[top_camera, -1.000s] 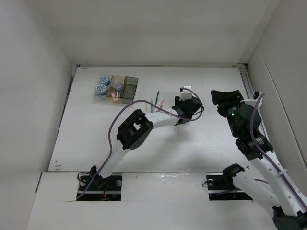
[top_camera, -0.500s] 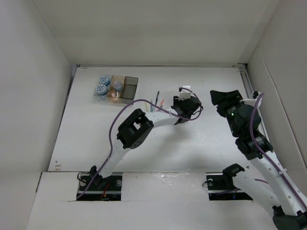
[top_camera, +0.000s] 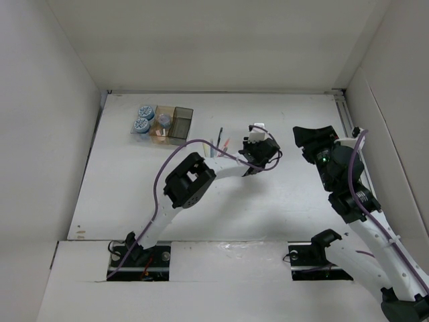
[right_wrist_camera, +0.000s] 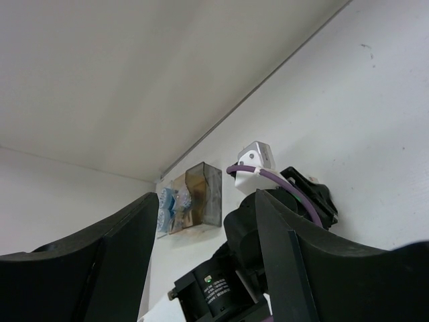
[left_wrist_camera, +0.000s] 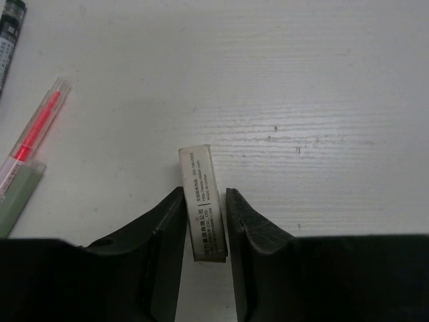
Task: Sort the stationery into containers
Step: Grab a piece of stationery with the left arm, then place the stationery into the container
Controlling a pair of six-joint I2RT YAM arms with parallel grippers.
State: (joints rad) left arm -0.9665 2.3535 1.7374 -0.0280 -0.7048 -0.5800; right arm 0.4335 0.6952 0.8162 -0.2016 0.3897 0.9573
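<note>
My left gripper is closing on a pale eraser with small printed text on the white table. In the top view the left gripper is at mid-table, right of three pens. A red pen, a pale green pen and a black pen lie at the left of the wrist view. The trays stand far left: clear with two tape rolls, amber, smoky grey. My right gripper is open and empty in the air.
White walls enclose the table on the left, back and right. The right wrist view shows the left arm's wrist below it and the trays by the back wall. A purple cable loops along the left arm.
The left gripper has shifted slightly to the left. The right arm has barely moved.
</note>
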